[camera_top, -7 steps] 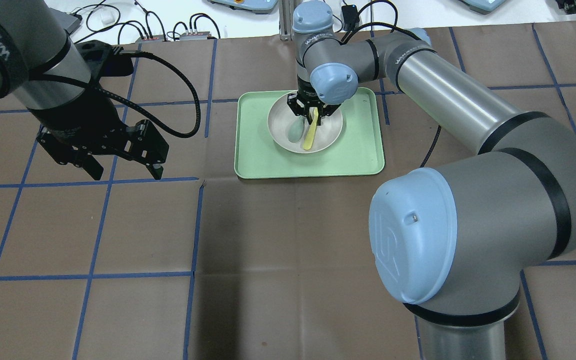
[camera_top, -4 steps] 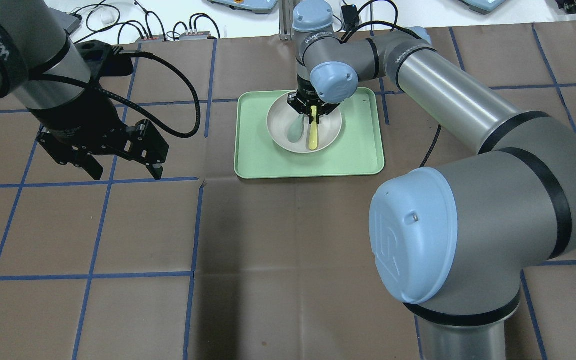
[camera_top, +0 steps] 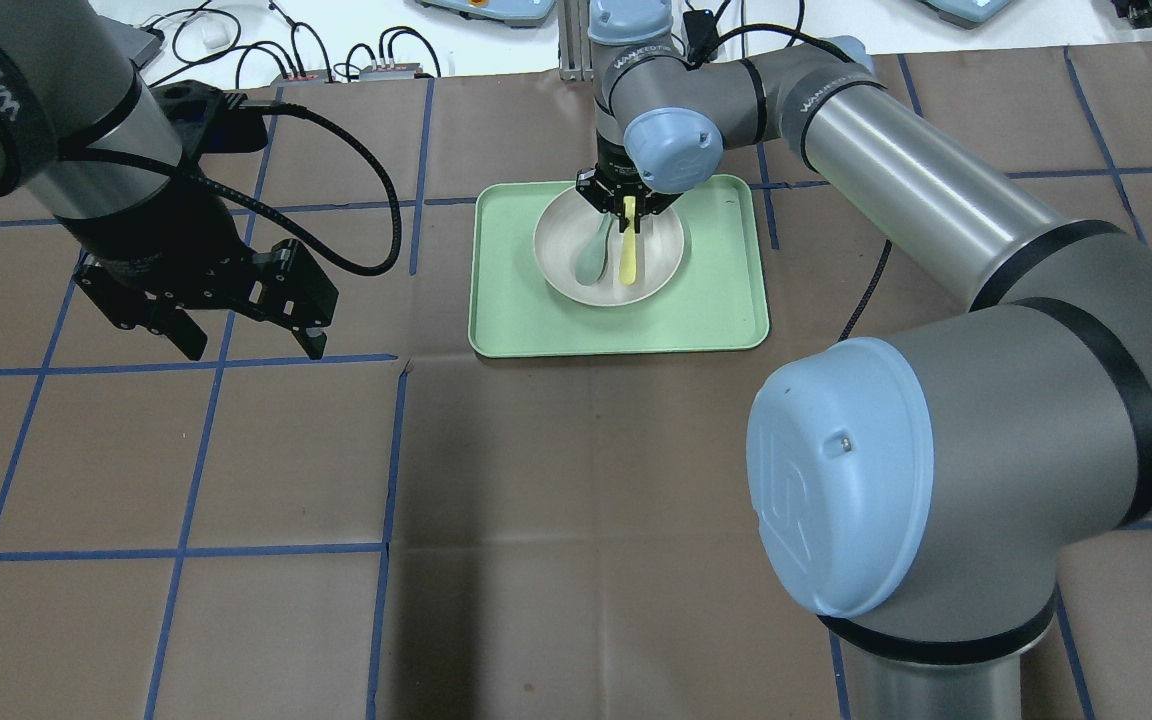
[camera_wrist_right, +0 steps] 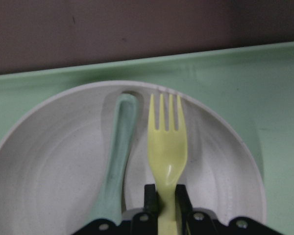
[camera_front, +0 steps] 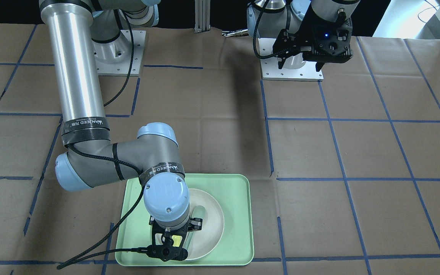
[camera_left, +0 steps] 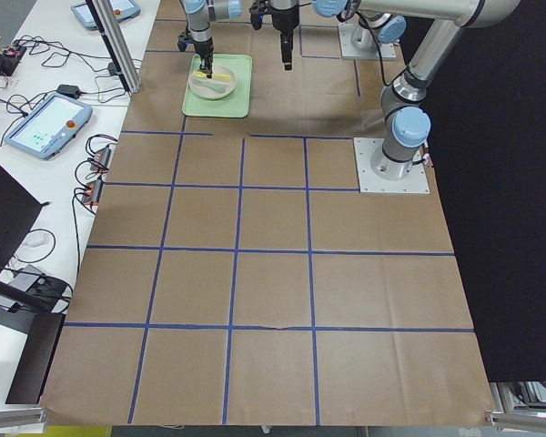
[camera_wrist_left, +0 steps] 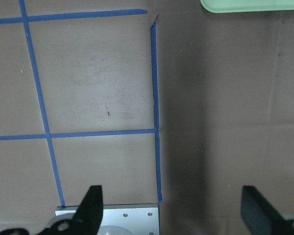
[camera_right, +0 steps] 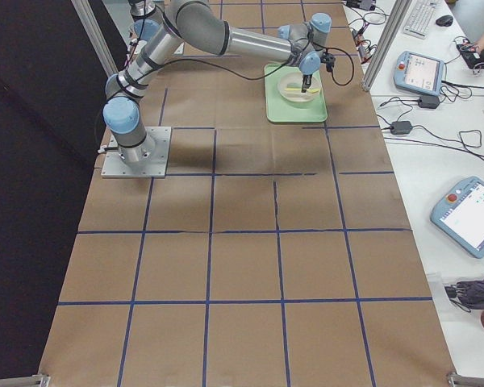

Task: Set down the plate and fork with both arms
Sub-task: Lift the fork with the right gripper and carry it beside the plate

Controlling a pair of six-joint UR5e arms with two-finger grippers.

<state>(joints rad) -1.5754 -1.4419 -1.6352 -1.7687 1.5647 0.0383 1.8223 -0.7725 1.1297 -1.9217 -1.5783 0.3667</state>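
Left gripper point(camera_top: 251, 345) spread wide, holding nothing, over table point(camera_top: 536, 500) well left of tray point(camera_top: 736, 300). On tray: plate point(camera_top: 556, 282); in it spoon point(camera_top: 593, 255), fork point(camera_top: 627, 262) parallel, just right. Right gripper point(camera_top: 628, 205) pinches fork just behind its head; long axis runs from claw toward robot. Only the right wrist view shows tines and pinch.

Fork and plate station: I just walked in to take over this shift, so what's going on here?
The right pincer is shut on the handle of the yellow fork, holding it over the off-white plate, which sits in the green tray. A grey-green spoon lies in the plate beside the fork. The left pincer is open and empty, hovering over the table apart from the tray. Nothing grips the plate yet.
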